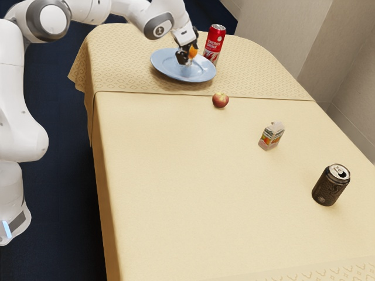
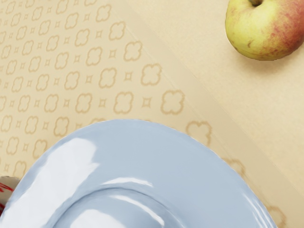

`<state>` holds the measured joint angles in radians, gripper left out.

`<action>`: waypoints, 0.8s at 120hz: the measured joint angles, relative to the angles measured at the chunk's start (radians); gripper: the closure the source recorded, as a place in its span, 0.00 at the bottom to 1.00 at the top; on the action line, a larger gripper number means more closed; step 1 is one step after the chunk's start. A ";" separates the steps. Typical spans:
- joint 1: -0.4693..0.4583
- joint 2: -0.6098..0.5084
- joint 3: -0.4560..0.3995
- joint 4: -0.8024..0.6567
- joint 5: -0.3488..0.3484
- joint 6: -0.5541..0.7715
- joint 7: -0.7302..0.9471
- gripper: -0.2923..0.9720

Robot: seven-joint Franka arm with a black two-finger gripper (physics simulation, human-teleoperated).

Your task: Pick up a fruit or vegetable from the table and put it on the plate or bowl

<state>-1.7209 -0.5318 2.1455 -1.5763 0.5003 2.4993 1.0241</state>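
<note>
Fruit [image 1: 193, 54], orange, small, light, firm: gripped across its middle by tool [image 1: 188, 58] above plate [image 1: 167, 62]; liable to roll on release.

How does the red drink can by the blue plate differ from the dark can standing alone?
The red drink can is bright with white lettering; the dark brownish can is nearly black, its print unreadable. The red can stands beside the light blue plate on patterned cloth; the dark can stands apart on plain cloth, at the exterior view's right. Both are drink cans standing on end.
</note>
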 joint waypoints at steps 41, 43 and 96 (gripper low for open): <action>0.500 0.195 -1.419 0.055 0.062 -0.343 -0.008 0.23; 0.506 0.197 -1.437 0.070 0.074 -0.359 -0.009 0.23; 0.272 0.197 -0.769 0.159 -0.054 -0.647 -0.003 0.23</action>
<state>-1.4484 -0.3349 1.3765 -1.4174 0.4461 1.8523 1.0212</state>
